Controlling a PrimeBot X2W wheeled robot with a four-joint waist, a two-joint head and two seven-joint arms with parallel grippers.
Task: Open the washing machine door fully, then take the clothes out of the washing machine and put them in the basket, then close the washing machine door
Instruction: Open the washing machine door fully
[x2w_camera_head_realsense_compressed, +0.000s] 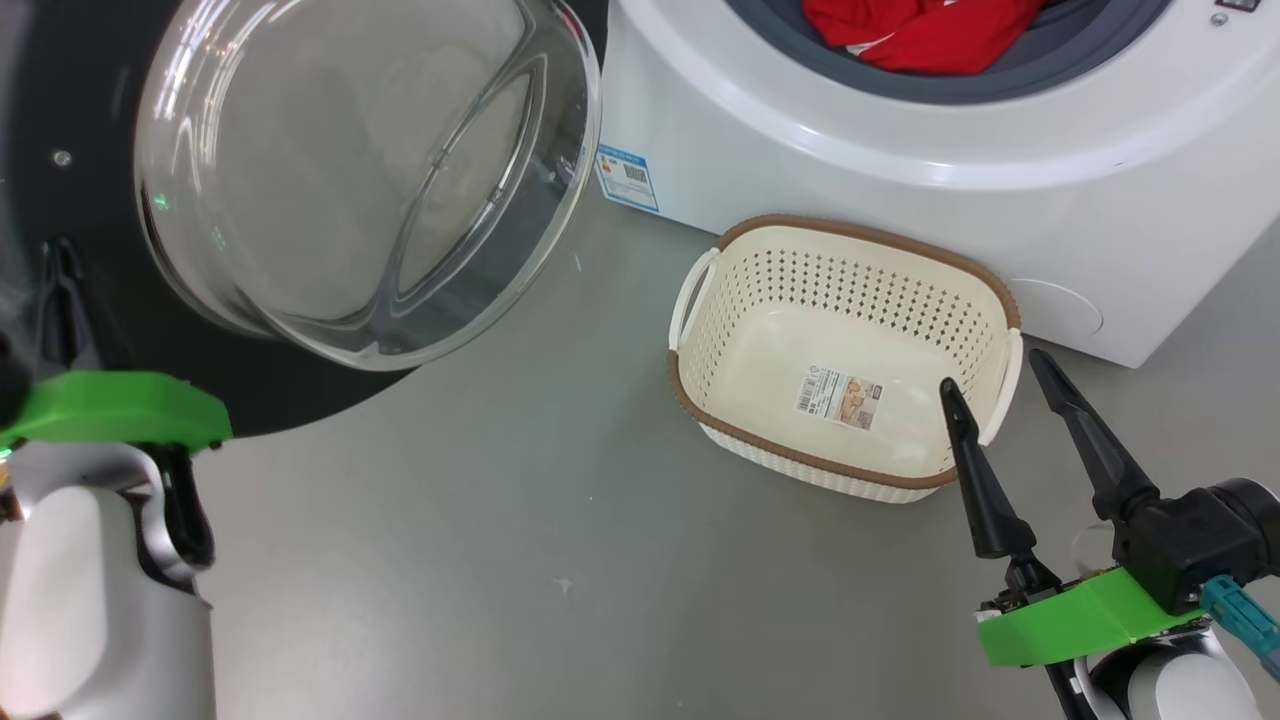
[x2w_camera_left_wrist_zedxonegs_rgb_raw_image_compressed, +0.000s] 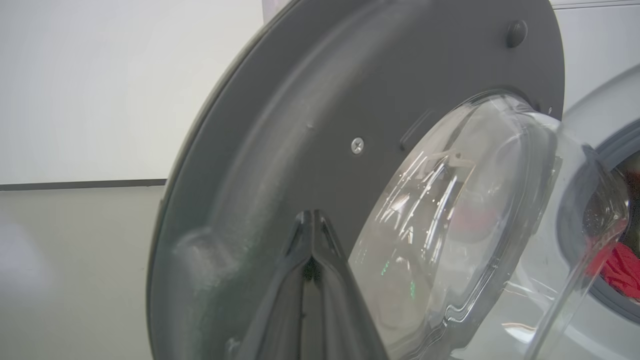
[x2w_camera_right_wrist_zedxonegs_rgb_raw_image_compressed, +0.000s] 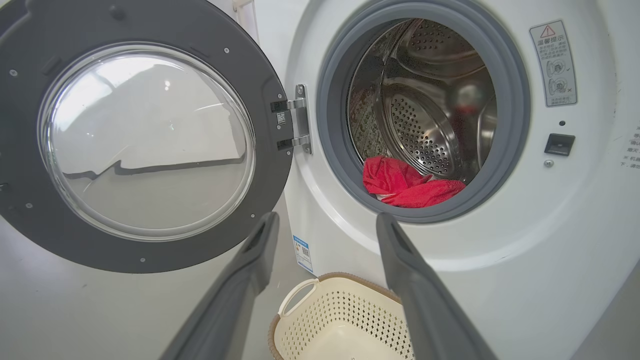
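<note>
Washing machine door (x2w_camera_right_wrist_zedxonegs_rgb_raw_image_compressed: 150, 252) open at nine o'clock of the clothes (x2w_camera_right_wrist_zedxonegs_rgb_raw_image_compressed: 410, 187); left gripper (x2w_camera_left_wrist_zedxonegs_rgb_raw_image_compressed: 312, 220) pinched shut, right gripper (x2w_camera_right_wrist_zedxonegs_rgb_raw_image_compressed: 327, 219) splayed empty.

The washing machine door (x2w_camera_right_wrist_zedxonegs_rgb_raw_image_compressed: 145, 140) stands swung open to the left of the opening, hanging on its hinge (x2w_camera_right_wrist_zedxonegs_rgb_raw_image_compressed: 300, 120). Its dark rim surrounds a bulging clear glass bowl. The washing machine (x2w_camera_right_wrist_zedxonegs_rgb_raw_image_compressed: 525, 250) is a white front-loader with a grey gasket (x2w_camera_right_wrist_zedxonegs_rgb_raw_image_compressed: 330, 125) and a perforated steel drum (x2w_camera_right_wrist_zedxonegs_rgb_raw_image_compressed: 425, 125). The clothes (x2w_camera_right_wrist_zedxonegs_rgb_raw_image_compressed: 407, 185), bright red fabric, lie bunched at the drum's lower front edge against the gasket. The basket (x2w_camera_head_realsense_compressed: 850, 285) is cream, perforated and brown-rimmed. It stands upright on the floor (x2w_camera_head_realsense_compressed: 500, 520) just in front of the machine, with a paper label (x2w_camera_head_realsense_compressed: 838, 397) on its bottom.
</note>
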